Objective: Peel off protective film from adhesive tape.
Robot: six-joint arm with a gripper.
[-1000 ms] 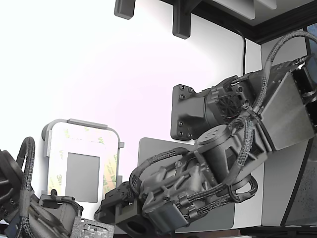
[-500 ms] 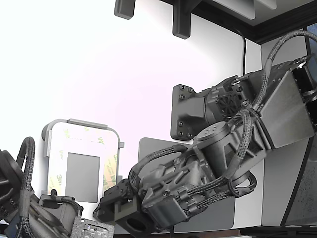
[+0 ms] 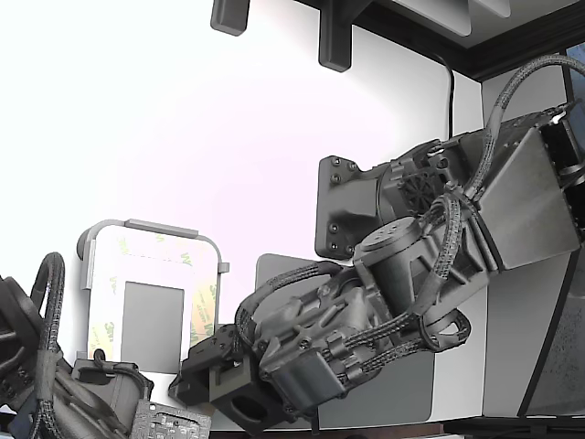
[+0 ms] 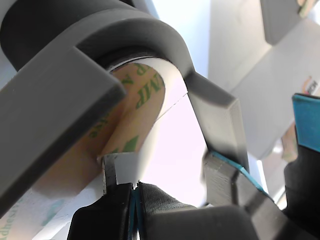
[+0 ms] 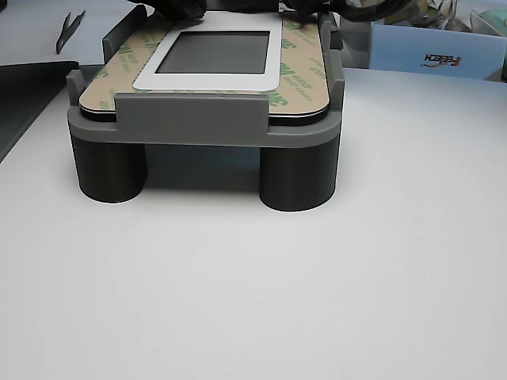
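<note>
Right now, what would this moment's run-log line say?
pincer: shut at fixture corner | protective film: still on tape | fixture: holds part

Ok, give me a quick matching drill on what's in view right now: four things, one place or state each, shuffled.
1. film
2. holder
3. mat
4. end effector

A. flat, gray, partly under the arm
B. printed with green logos, framing a gray rectangle
C. closed on a film edge
D. gray, standing on round legs

Pairs: 1-B, 2-D, 3-A, 4-C
</note>
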